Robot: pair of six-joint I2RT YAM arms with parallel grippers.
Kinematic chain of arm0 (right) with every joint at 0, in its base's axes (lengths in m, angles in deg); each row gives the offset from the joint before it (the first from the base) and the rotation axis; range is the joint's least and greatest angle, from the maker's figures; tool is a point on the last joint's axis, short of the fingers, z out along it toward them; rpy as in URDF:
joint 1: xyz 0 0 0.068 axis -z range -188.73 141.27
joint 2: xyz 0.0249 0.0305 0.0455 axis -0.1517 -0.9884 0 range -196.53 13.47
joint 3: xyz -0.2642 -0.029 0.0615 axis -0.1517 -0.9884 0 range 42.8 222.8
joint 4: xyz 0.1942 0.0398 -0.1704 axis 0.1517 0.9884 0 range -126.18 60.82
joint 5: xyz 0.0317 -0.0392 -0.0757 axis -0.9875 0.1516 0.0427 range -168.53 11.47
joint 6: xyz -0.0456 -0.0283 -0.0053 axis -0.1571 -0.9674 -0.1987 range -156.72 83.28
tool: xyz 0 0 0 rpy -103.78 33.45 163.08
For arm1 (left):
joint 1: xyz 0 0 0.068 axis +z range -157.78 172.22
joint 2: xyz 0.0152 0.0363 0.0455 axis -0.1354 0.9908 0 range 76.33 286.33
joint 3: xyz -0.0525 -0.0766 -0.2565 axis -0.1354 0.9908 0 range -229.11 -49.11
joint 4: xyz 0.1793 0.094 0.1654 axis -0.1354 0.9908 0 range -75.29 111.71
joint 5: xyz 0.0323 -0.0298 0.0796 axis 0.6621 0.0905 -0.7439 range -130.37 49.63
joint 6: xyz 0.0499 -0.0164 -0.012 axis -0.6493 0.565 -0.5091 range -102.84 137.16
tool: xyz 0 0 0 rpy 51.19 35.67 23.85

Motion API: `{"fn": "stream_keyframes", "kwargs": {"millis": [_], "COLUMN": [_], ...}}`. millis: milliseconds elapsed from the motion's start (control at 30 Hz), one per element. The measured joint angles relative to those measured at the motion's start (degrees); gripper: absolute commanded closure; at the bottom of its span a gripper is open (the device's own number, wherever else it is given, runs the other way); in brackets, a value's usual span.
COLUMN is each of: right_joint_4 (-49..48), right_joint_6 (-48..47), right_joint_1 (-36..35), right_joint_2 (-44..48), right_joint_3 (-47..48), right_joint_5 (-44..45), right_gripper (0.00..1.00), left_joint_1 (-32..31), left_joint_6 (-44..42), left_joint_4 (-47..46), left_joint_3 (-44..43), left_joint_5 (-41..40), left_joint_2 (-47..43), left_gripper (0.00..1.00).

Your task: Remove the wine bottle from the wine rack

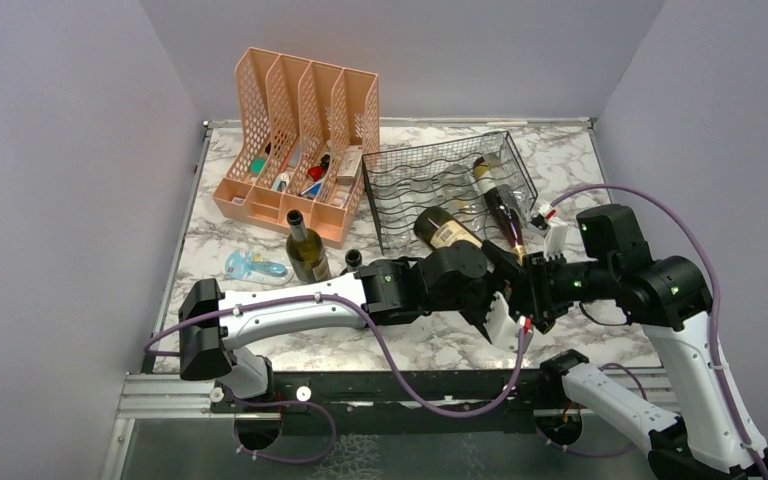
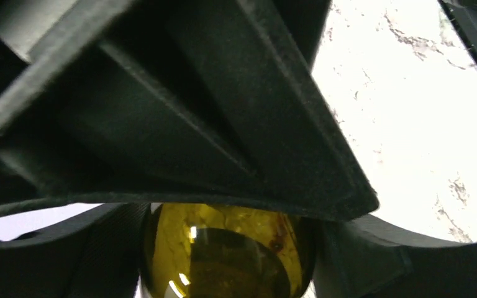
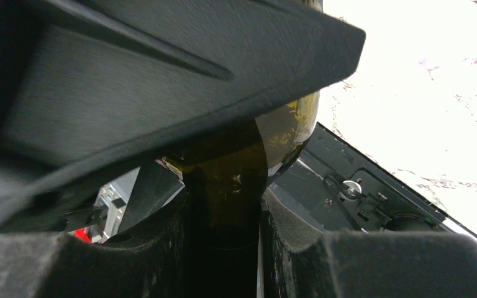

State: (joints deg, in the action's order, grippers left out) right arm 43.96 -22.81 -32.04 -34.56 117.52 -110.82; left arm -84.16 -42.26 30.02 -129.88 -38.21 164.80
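The black wire wine rack [image 1: 430, 180] stands at the back centre-right. A dark bottle [image 1: 497, 203] with a gold neck lies in its right cradles. A green wine bottle with a tan label [image 1: 447, 232] lies tilted at the rack's front edge, neck toward me. I cannot tell whether it still touches the rack. My left gripper [image 1: 492, 272] is closing on its olive glass body [image 2: 223, 254]. My right gripper [image 1: 533, 285] is shut on its neck [image 3: 227, 186], with the fingers [image 3: 161, 248] tight on both sides. Both grippers meet just in front of the rack.
A peach file organiser [image 1: 295, 140] with small items stands left of the rack. An upright wine bottle [image 1: 307, 250] and a dark bottle top [image 1: 352, 260] stand in front of it. A blue object [image 1: 255, 267] lies near the left edge. Purple cables loop around both arms.
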Motion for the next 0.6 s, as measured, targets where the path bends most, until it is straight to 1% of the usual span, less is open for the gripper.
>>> {"fn": "stream_keyframes", "kwargs": {"millis": [33, 67, 100, 200, 233, 300, 333, 400, 500, 567, 600], "right_joint_4": [0.0, -0.1, -0.1, 0.8, 0.9, -0.2, -0.5, -2.4, -4.4, -6.8, -8.1], "right_joint_6": [0.0, 0.0, 0.1, 0.2, 0.4, 0.8, 1.2, 1.8, 3.2, 3.8, 4.0], "right_joint_1": [0.0, 0.0, 0.0, 0.0, 0.0, 0.0, 0.0, 0.0, -0.2, -0.2, -0.2], "right_joint_2": [0.0, 0.0, 0.0, -0.4, -0.5, -0.5, -0.4, 0.4, 1.0, 1.0, 1.1], "right_joint_3": [0.0, 0.0, 0.0, 0.1, 0.4, 3.2, 4.9, 9.3, 16.7, 21.6, 22.7], "right_joint_5": [-0.2, -0.2, -0.1, 0.6, 1.1, 2.1, 3.9, 7.2, 14.3, 20.2, 22.4], "right_gripper": [0.99, 0.96, 0.87, 0.44, 0.33, 0.17, 0.14, 0.11, 0.10, 0.11, 0.11], "left_joint_1": [0.0, -0.1, -0.2, -0.5, -0.5, -0.6, -0.5, -0.2, 0.1, 0.0, 0.0], "left_joint_6": [0.0, -0.1, -0.9, -1.3, -1.0, 2.2, 4.3, 8.3, 14.7, 20.2, 22.1], "left_joint_4": [-0.2, -0.4, -0.5, -3.7, -6.0, -9.0, -10.9, -13.2, -17.8, -21.1, -22.2], "left_joint_3": [0.0, 0.1, 0.5, 2.8, 4.2, 7.1, 9.0, 12.2, 17.3, 20.4, 21.2], "left_joint_5": [0.0, -0.1, -0.2, -0.5, -0.8, -2.3, -3.0, -4.2, -5.6, -6.3, -6.6], "left_joint_2": [0.2, 0.3, 0.3, -0.1, -0.5, -1.4, -2.1, -3.2, -4.8, -5.9, -6.1], "left_gripper": [0.45, 0.54, 0.60, 0.68, 0.69, 0.73, 0.75, 0.77, 0.77, 0.80, 0.80]}}
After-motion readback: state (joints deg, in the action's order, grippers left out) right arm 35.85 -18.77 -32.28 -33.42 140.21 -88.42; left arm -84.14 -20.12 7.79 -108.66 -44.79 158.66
